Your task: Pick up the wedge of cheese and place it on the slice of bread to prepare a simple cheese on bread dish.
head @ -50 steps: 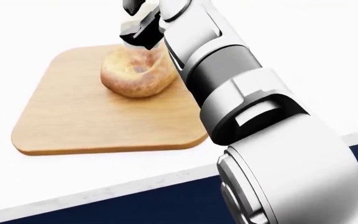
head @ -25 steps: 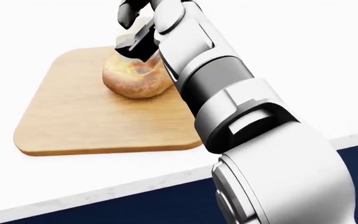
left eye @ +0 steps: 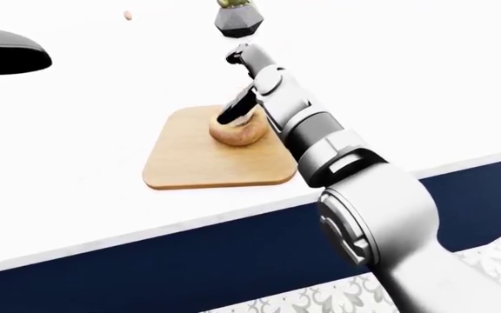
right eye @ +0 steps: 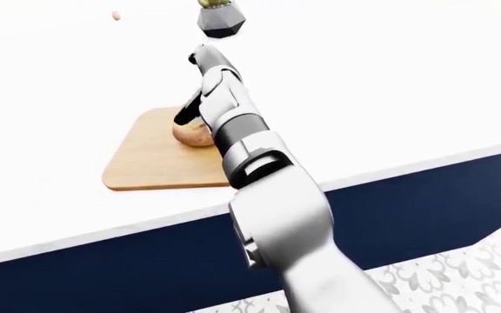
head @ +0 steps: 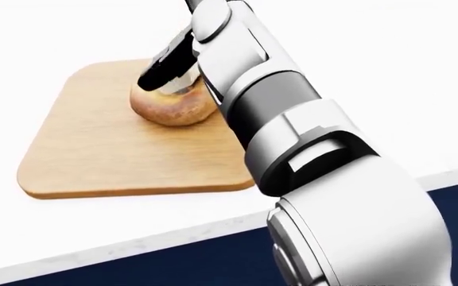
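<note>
A round, golden piece of bread (head: 169,108) lies on a wooden cutting board (head: 110,155) on the white counter. My right arm reaches in from the lower right of the head view, and my right hand (head: 163,68) rests on top of the bread. Its black fingers (head: 156,72) are stretched out straight over the bread, not curled. Under them only a pale sliver shows, the wedge of cheese (head: 184,82), lying on the bread; the hand hides most of it. My left hand is out of sight.
A dark faceted planter (left eye: 238,21) stands above the board at the top of the left-eye view. A flat black shape (left eye: 7,55) lies at the upper left. The counter's edge (left eye: 233,218) runs below the board, with a navy cabinet face beneath.
My right hand has come down from above the bread onto its top, taking the pale cheese with it. Its fingers have gone from curled to straight.
</note>
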### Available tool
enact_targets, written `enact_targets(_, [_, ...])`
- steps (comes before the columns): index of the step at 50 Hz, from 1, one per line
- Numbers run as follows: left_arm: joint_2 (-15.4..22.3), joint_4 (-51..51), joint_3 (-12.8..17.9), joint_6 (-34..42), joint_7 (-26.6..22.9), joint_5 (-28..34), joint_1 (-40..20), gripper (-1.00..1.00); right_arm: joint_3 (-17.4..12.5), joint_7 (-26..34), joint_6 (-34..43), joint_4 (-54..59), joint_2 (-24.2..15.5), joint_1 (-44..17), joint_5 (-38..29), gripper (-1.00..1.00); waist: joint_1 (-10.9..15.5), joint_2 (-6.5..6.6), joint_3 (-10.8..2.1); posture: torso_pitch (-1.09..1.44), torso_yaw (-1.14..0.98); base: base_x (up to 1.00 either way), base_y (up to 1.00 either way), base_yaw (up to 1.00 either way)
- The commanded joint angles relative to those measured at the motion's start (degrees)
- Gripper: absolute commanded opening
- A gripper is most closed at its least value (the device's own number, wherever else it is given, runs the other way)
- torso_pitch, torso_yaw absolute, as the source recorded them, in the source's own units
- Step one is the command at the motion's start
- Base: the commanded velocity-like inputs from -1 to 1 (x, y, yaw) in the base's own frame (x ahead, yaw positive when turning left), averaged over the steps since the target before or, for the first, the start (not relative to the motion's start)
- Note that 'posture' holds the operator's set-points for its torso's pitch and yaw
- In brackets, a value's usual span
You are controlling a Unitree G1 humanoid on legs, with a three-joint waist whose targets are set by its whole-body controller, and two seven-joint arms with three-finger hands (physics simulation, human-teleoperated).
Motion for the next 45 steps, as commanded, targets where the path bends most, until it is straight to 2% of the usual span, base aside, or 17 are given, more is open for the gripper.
enact_targets(1, [1.05, 0.30, 1.37, -1.28, 0.30, 0.76, -0.96, 1.00, 0.03, -0.55, -1.37, -2.33, -0.55, -2.40, -0.33, 1.00, -0.06, 0.33, -1.49, 0.00, 0.00, 0.00, 0.00, 0.00])
enact_targets(10, [1.23, 0.11, 1.68, -1.17, 0.51, 0.43, -0.75, 1.00, -0.18, -0.12, -1.05, -2.44, -1.01, -3.56, -0.30, 1.00, -0.07, 0.32, -1.54, 0.00, 0.00, 0.00, 0.00, 0.00])
enact_targets(17, [1.71, 0.42, 1.92, -1.48, 0.91, 0.08, -0.43, 1.00, -0.53, 0.88, 0.27, -2.86, -3.24, -6.51, -0.03, 1.00, -0.08, 0.32, -1.39, 0.00, 0.00, 0.00, 0.00, 0.00])
enact_targets(20, [1.85, 0.36, 1.73, -1.59, 0.95, 0.03, -0.46, 1.00, 0.98, 1.47, 0.18, -2.98, -3.71, -6.86, -1.64, 1.00, -0.02, 0.28, -1.29, 0.00, 0.00, 0.00, 0.00, 0.00])
enact_targets(31, [2.22, 0.45, 1.89, -1.21, 1.05, -0.19, -0.37, 1.00, -1.35, 1.18, -1.92, -4.12, -5.05, -11.15, 1.56, 1.00, -0.17, 0.35, -1.20, 0.00, 0.00, 0.00, 0.00, 0.00])
enact_targets(33, [2.21, 0.44, 1.86, -1.32, 1.03, -0.14, -0.26, 1.00, -2.96, 0.59, -2.44, -4.45, -5.27, -11.36, 3.97, 1.00, -0.21, 0.36, -1.08, 0.00, 0.00, 0.00, 0.00, 0.00])
enact_targets(41, [3.43, 0.56, 2.75, -1.25, 2.04, -2.39, -0.84, 1.00, -2.42, -0.91, -6.21, -5.54, -7.46, -11.86, 6.83, 1.00, -0.23, 0.16, -0.98, 0.00, 0.00, 0.00, 0.00, 0.00])
enact_targets(45, [4.14, 0.61, 2.36, -2.35, 2.36, -2.54, -0.07, 1.00, -1.12, 0.84, -7.61, -6.59, -8.71, -12.55, 6.89, 1.00, -0.34, 0.00, -0.84, 0.00, 0.00, 0.00, 0.00, 0.00])
